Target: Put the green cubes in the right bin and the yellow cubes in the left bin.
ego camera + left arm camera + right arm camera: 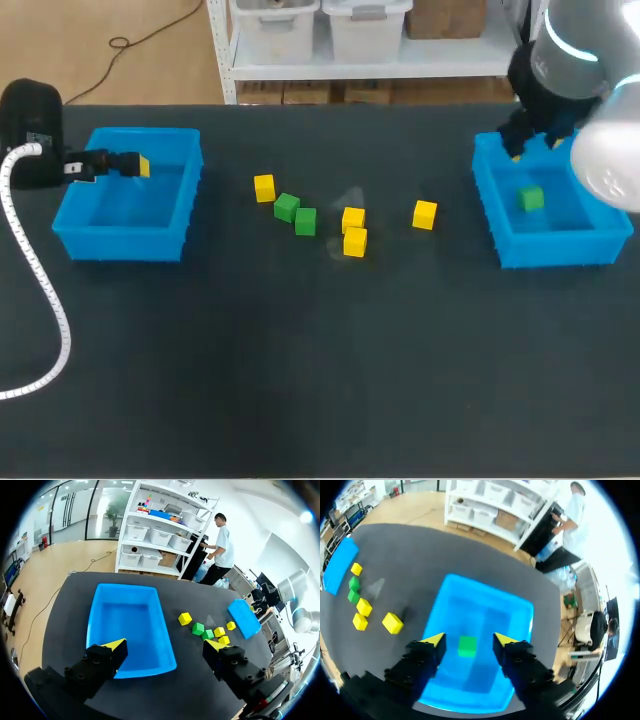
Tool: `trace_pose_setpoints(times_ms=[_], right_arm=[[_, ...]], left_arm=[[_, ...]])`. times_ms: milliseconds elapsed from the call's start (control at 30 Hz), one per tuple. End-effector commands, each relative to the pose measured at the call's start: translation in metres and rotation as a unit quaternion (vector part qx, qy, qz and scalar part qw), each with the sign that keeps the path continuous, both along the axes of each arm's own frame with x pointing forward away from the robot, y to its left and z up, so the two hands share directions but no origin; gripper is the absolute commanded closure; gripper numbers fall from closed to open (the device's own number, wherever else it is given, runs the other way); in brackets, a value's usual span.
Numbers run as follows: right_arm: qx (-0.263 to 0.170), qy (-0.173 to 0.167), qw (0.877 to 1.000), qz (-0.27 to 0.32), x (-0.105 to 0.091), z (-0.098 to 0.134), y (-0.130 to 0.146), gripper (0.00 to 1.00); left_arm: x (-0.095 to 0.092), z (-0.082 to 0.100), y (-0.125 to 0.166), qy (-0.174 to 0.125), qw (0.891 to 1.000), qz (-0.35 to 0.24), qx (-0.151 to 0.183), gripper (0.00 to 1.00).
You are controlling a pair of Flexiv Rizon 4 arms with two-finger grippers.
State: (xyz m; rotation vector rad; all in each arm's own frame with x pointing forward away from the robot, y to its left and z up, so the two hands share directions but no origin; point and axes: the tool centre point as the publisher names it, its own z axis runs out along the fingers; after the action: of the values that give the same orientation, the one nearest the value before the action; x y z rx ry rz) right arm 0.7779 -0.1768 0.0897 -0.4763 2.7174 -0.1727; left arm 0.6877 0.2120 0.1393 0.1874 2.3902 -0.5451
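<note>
While the right end effector (469, 639) is held released above the right bin (560, 250) at the centre right of the frame, a green cube (531, 199) is seen lying on that bin's floor, beneath the spread fingers and untouched by them. At the centre left, the left end effector (135, 165) is likewise released and empty, held over the left bin (120, 245). Between the bins, on the dark tabletop (300, 380), a yellow cube (264, 187) is seen just beside two green cubes (286, 207), a pair of yellow cubes (353, 218) sits at the middle, and a lone yellow cube (424, 214) lies nearest the right bin.
</note>
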Motion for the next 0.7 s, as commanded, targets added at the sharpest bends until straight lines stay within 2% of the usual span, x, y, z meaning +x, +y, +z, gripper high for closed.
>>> trace_pose_setpoints(times_ms=[33, 133, 233, 333, 400, 500, 600, 700], right_arm=[[-0.012, -0.063, 0.998, 0.008, 0.006, 0.015, 0.030, 0.00], [-0.002, -0.076, 0.996, 0.044, 0.018, 0.028, 0.066, 0.00], [0.005, -0.073, 0.992, 0.103, 0.026, 0.034, 0.108, 0.00], [0.016, -0.064, 0.984, 0.166, 0.030, 0.032, 0.148, 0.00], [0.018, -0.054, 0.974, 0.220, 0.031, 0.029, 0.173, 0.00], [0.010, -0.041, 0.953, 0.300, 0.028, 0.026, 0.207, 0.00], [-0.012, -0.018, 0.919, 0.393, 0.016, 0.026, 0.233, 0.00], [-0.027, 0.015, 0.892, 0.451, 0.003, 0.024, 0.247, 0.00]], left_arm=[[0.001, 0.001, -0.002, 0.002, 1.000, 0.002, 0.003, 0.00], [0.001, 0.001, -0.002, 0.002, 1.000, 0.002, 0.003, 0.00], [0.001, 0.001, -0.002, 0.002, 1.000, 0.002, 0.003, 0.00], [0.001, 0.001, -0.002, 0.002, 1.000, 0.002, 0.003, 0.00], [0.001, 0.001, -0.002, 0.002, 1.000, 0.002, 0.003, 0.00], [0.001, 0.001, -0.002, 0.002, 1.000, 0.002, 0.003, 0.00], [0.001, 0.001, -0.002, 0.002, 1.000, 0.002, 0.003, 0.00], [0.001, 0.001, -0.002, 0.002, 1.000, 0.002, 0.003, 0.00]])
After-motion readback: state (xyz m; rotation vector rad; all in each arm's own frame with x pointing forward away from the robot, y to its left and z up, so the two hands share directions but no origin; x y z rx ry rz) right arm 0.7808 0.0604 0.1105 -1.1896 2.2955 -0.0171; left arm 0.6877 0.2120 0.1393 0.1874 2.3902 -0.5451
